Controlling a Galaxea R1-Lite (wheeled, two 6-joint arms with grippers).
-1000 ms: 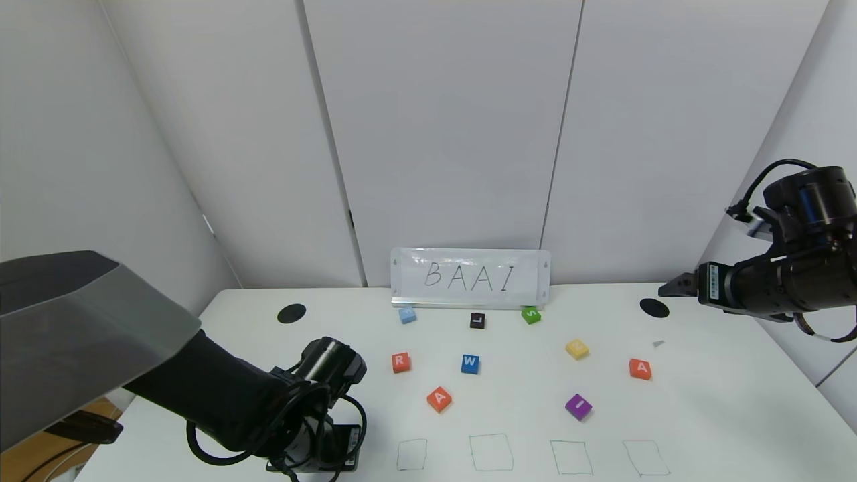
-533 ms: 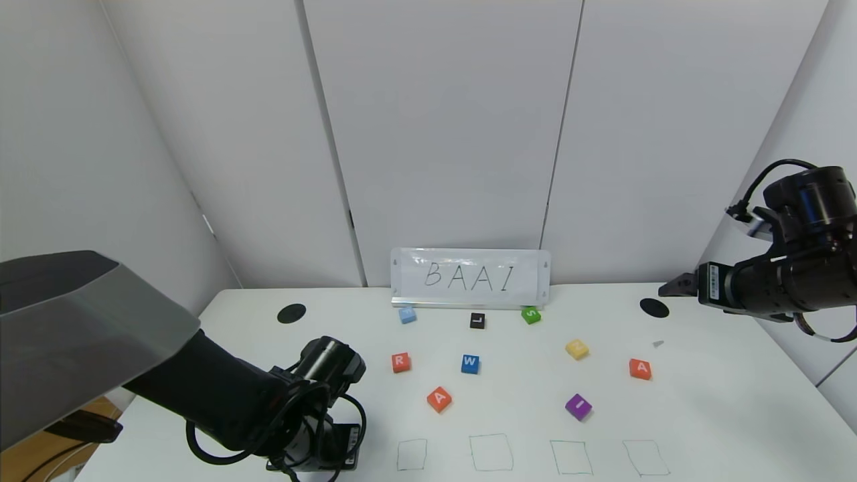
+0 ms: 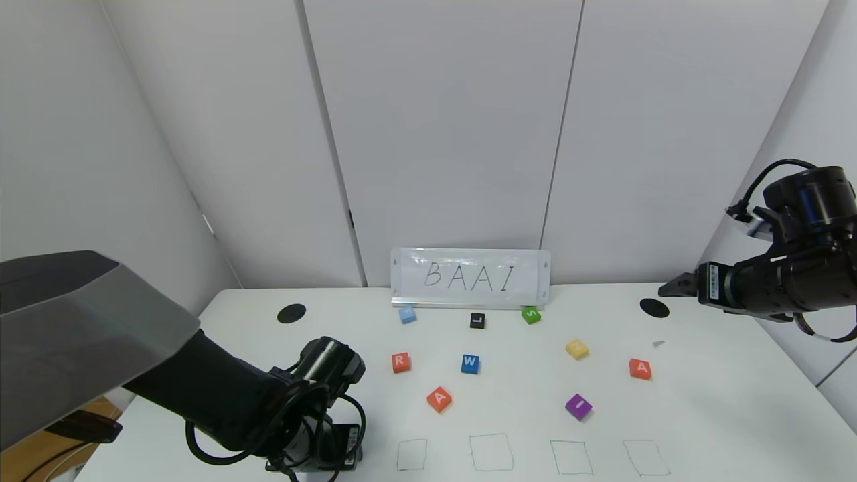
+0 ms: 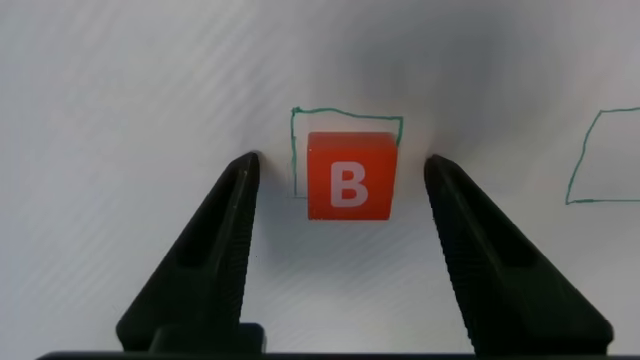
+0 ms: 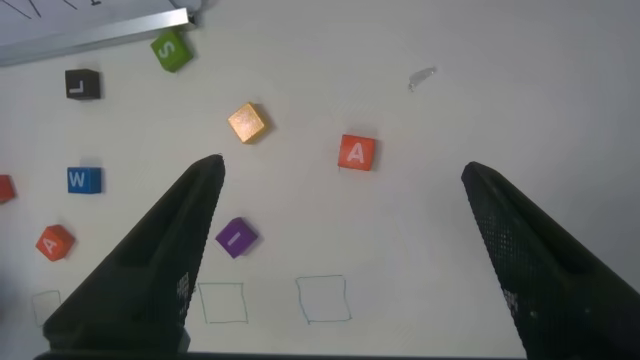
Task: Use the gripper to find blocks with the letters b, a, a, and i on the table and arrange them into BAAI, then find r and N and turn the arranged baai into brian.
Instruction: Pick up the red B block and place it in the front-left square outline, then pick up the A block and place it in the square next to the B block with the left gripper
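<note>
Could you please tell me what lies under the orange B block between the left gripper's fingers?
The B block sits on the white table, inside a green drawn square. The open left gripper straddles it. The square's near edge is covered by the block.

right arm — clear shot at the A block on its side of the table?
Probably yes. The right gripper hangs open above the table, and the A block lies alone with bare surface around it; the yellow block and purple I block sit apart.

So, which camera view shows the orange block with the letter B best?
The left wrist view shows it best: the B block lies between the open fingers of the left gripper, partly over a green square outline. In the head view the left arm hides it. The right wrist view does not show it.
</note>
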